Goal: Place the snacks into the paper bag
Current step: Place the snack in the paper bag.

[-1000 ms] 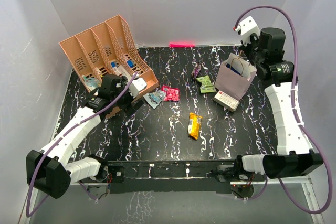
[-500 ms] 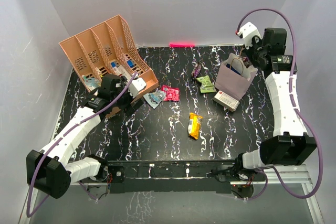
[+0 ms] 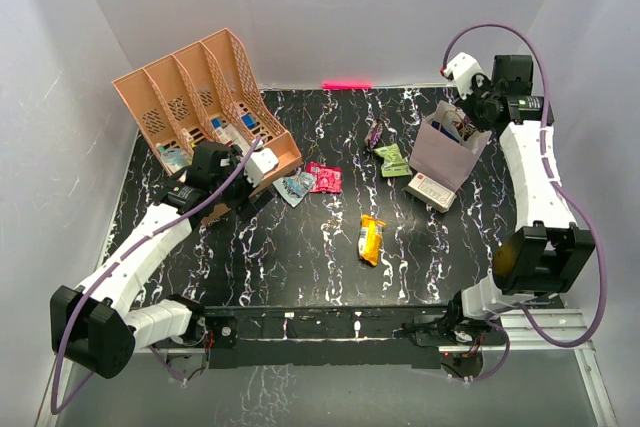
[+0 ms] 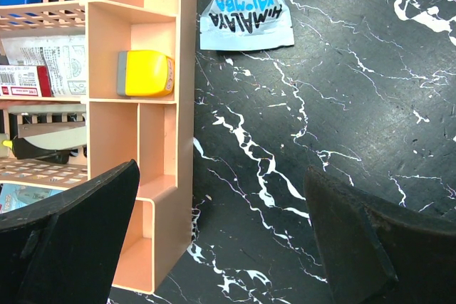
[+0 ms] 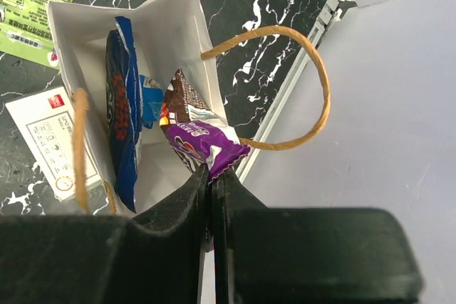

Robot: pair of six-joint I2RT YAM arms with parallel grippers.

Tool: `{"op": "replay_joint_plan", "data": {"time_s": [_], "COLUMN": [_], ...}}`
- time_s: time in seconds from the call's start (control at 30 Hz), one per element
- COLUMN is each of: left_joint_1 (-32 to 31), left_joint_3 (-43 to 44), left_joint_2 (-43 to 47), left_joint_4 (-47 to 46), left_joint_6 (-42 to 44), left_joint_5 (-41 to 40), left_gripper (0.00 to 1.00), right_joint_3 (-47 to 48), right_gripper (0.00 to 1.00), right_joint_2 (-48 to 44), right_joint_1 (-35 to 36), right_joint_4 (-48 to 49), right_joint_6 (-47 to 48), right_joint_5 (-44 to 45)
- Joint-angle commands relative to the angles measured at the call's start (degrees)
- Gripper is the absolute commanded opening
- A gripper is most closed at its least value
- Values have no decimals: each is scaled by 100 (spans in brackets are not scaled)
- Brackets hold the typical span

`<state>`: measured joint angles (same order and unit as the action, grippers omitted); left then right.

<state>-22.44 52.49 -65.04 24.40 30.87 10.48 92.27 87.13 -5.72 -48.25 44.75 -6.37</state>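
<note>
The pale paper bag (image 3: 445, 152) stands at the back right. My right gripper (image 5: 211, 172) is shut on a purple packet (image 5: 203, 142) and holds it in the bag's open mouth (image 5: 164, 19), next to a dark blue crisp bag (image 5: 122, 119) inside. My right gripper also shows over the bag in the top view (image 3: 470, 110). On the table lie a yellow packet (image 3: 371, 238), a pink one (image 3: 323, 177), a teal one (image 3: 294, 187), a green one (image 3: 393, 159) and a purple one (image 3: 375, 133). My left gripper (image 4: 221, 197) is open and empty beside the organiser, short of the teal packet (image 4: 246, 12).
The peach organiser (image 3: 200, 97) stands at the back left, its corner (image 4: 167, 176) close to my left fingers. A white box with a red mark (image 3: 431, 191) lies against the bag's front. The bag's cord handle (image 5: 313, 69) loops near the right wall.
My right gripper has come down and in over the bag's mouth with the purple packet. The left arm has not moved.
</note>
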Motion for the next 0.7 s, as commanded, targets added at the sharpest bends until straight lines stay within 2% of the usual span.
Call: {"op": "replay_joint_plan", "data": {"time_s": [0.0,0.67], "left_joint_1": [35,44], "left_joint_3": [-6,-11], "left_joint_2": [105,127], "left_joint_4": [3,12], "left_joint_6": [28,33], "left_joint_5": [112,129], "left_gripper": [98,98], "right_joint_3": [373,773], "right_gripper": [8,9], "right_joint_2": [68,884], "right_joint_1": [-31,-35], "right_joint_4": [210,43], "right_joint_6": [190,283], "right_joint_5": [-144,-632]}}
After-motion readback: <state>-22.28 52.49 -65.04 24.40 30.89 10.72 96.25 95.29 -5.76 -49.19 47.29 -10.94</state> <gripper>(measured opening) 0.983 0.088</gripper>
